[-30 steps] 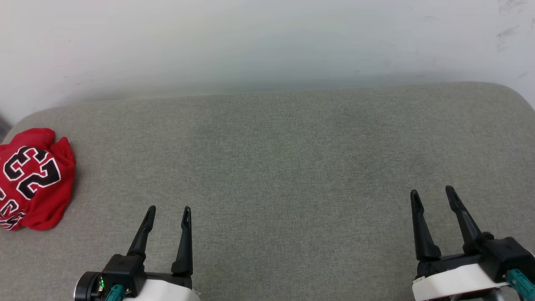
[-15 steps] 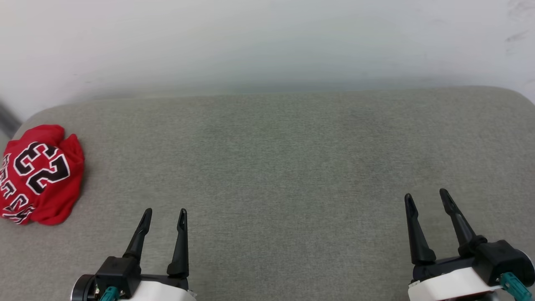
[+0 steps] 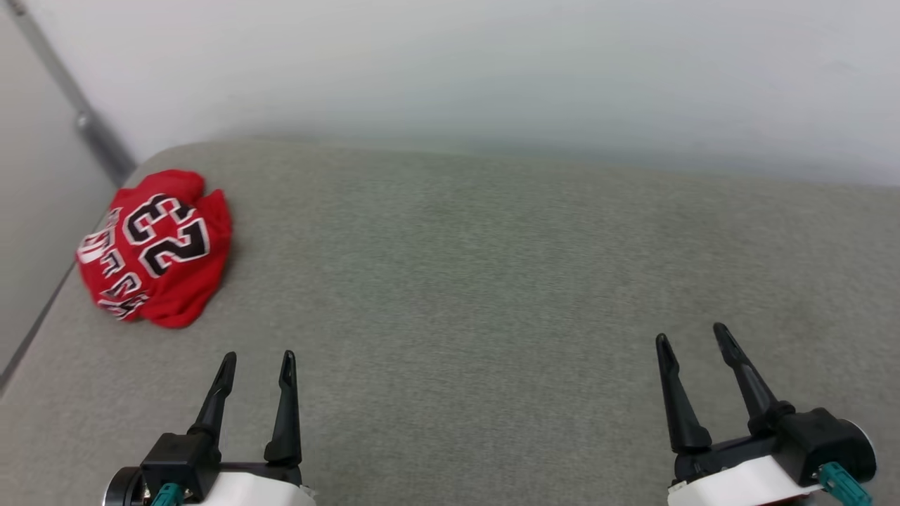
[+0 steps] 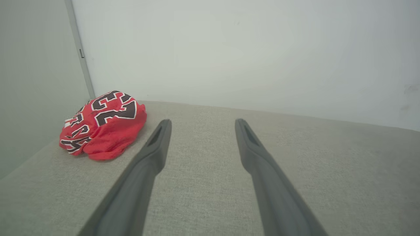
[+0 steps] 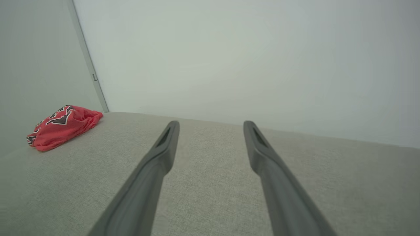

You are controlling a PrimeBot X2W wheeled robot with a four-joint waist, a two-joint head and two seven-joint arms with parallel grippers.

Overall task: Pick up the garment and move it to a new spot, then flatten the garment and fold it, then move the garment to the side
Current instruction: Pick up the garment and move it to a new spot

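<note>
The garment [image 3: 158, 246] lies bunched in a red heap at the far left of the grey cushioned surface [image 3: 492, 281], its black white-outlined 23 facing up. The same garment [image 4: 103, 124] sits ahead and to the left of the fingers in the left wrist view, and the garment [image 5: 62, 126] is far to the left in the right wrist view. My left gripper [image 3: 256, 360] hovers open near the front edge, short of the garment and a little to its right. At the lower right, my right gripper [image 3: 692, 336] is open too, holding nothing.
A pale wall [image 3: 450, 70] runs along the back of the surface. A second wall with a grey corner strip [image 3: 84, 119] stands close behind and left of the garment. The surface's left edge [image 3: 31, 337] passes just beside the garment.
The head camera has turned left, so the whole picture has shifted right and the corner strip and left wall have come into view. Both grippers stay open; the garment lies as before.
</note>
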